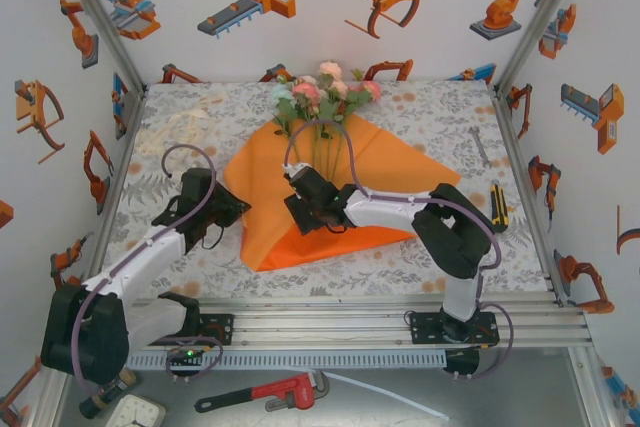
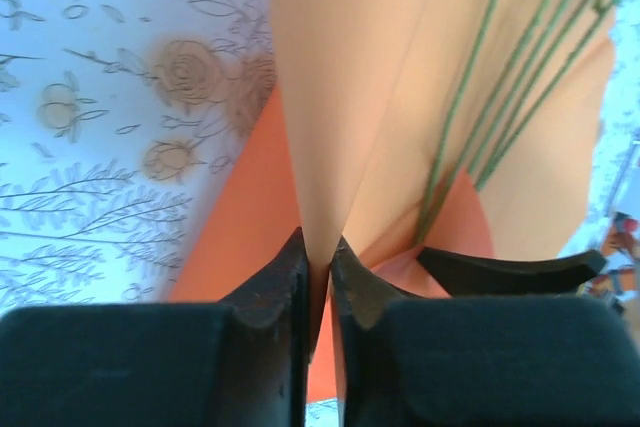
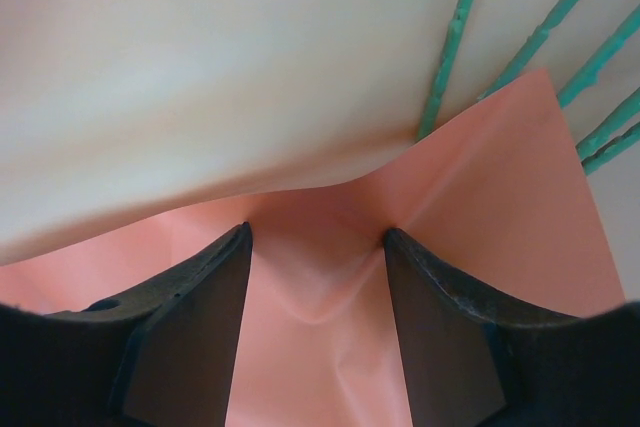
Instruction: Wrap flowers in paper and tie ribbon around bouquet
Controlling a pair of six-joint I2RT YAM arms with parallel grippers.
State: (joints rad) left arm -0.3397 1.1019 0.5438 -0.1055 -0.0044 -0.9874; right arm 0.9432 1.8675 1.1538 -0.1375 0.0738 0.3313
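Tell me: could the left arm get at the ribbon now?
Probably not yet: the left claw is shut on a fold of the paper. The ribbon lies on the cloth beyond it, nothing between, so once it lets go, likely yes.

Top external view looks steeply down from above and behind the arm bases [image 1: 450, 327] at lower frame, covering the whole desk [image 1: 430, 112]; wrist views peer past left tool [image 2: 320, 252] and right tool [image 3: 317, 237], very near, onto the shared paper [image 1: 265, 212] and stems [image 2: 455, 127].
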